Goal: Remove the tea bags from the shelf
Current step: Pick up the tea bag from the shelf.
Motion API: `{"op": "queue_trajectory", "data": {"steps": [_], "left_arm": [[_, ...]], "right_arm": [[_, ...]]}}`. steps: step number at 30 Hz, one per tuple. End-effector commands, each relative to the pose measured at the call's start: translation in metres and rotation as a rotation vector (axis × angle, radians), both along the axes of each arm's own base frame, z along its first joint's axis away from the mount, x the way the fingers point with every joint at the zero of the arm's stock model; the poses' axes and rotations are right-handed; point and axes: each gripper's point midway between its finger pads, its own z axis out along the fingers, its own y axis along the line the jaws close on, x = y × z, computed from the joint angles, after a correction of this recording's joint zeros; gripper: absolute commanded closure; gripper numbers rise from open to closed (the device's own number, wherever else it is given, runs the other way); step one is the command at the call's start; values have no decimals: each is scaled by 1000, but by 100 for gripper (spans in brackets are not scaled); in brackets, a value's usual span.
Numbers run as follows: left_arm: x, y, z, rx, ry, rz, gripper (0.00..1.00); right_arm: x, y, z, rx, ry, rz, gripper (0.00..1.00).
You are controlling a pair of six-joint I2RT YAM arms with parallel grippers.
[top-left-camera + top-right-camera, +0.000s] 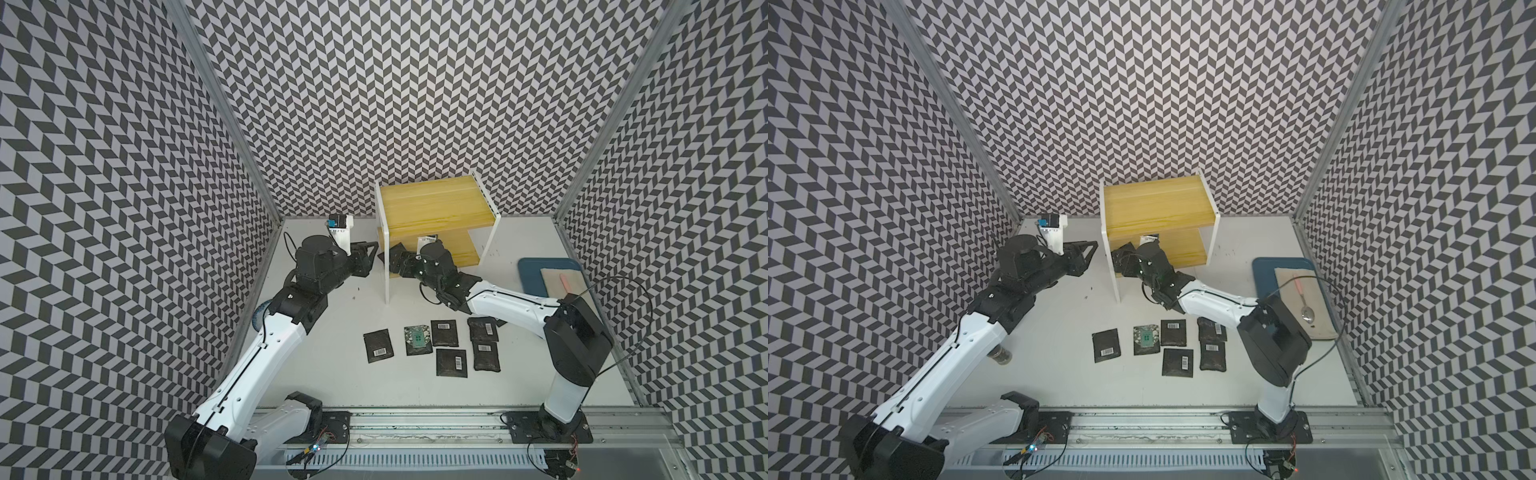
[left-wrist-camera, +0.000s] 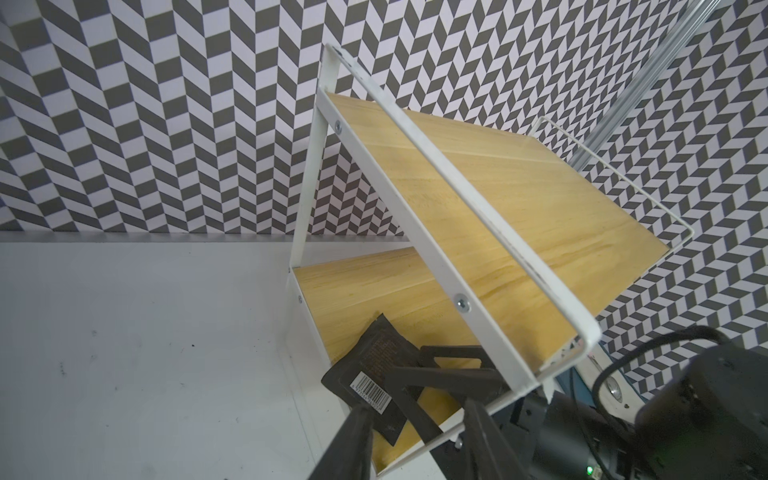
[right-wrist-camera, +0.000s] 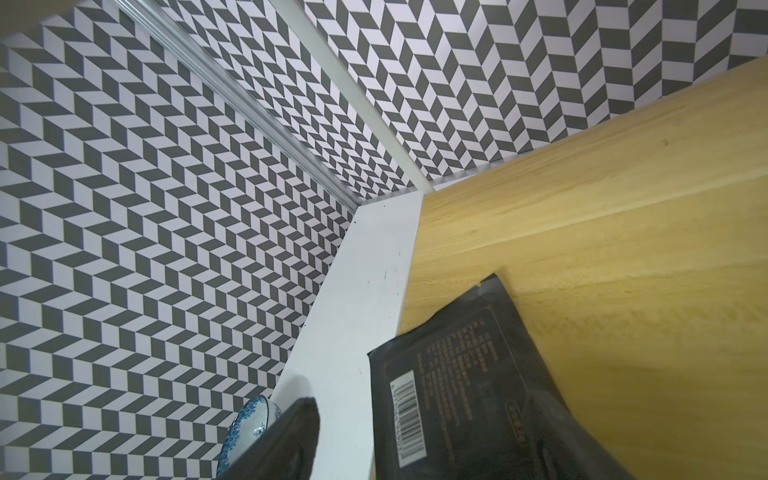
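The shelf point(image 1: 436, 208) of yellow boards in a white frame stands at the back of the table. One black tea bag point(image 1: 397, 250) with a barcode label juts over the left end of the lower board point(image 2: 374, 286). My right gripper point(image 1: 401, 262) reaches in there with its jaws wide apart. The tea bag point(image 3: 449, 386) lies against one of its fingers, with a gap to the other finger. My left gripper point(image 2: 415, 409) is open just outside the shelf's left frame point(image 2: 415, 199), its tips close to the tea bag point(image 2: 365, 370). Several tea bags point(image 1: 444, 332) lie flat on the table in front.
A blue tray point(image 1: 536, 274) holding a cloth and a spoon point(image 1: 1304, 303) sits at the right wall. A blue-patterned bowl point(image 3: 249, 428) stands at the left under my left arm. The shelf's white front leg point(image 1: 388, 266) stands between the two grippers.
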Motion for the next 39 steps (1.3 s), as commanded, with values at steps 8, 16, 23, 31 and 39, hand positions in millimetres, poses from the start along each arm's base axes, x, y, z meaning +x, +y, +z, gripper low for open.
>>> {"op": "queue_trajectory", "data": {"steps": [8,16,23,31,39], "left_arm": [[-9,24,20,-14,-25,82,55],[19,30,-51,-127,177,71,51],[45,19,-78,-210,255,5,46],[67,4,-99,-292,309,-54,41],[81,-4,-124,-312,368,-79,40]], "right_arm": [[-14,-23,34,46,-57,-42,19],[-20,-41,43,27,-101,-79,19],[-19,-66,38,-25,-99,-136,22],[-23,-74,38,-60,-107,-141,22],[-24,-71,39,-36,-103,-125,23]]}}
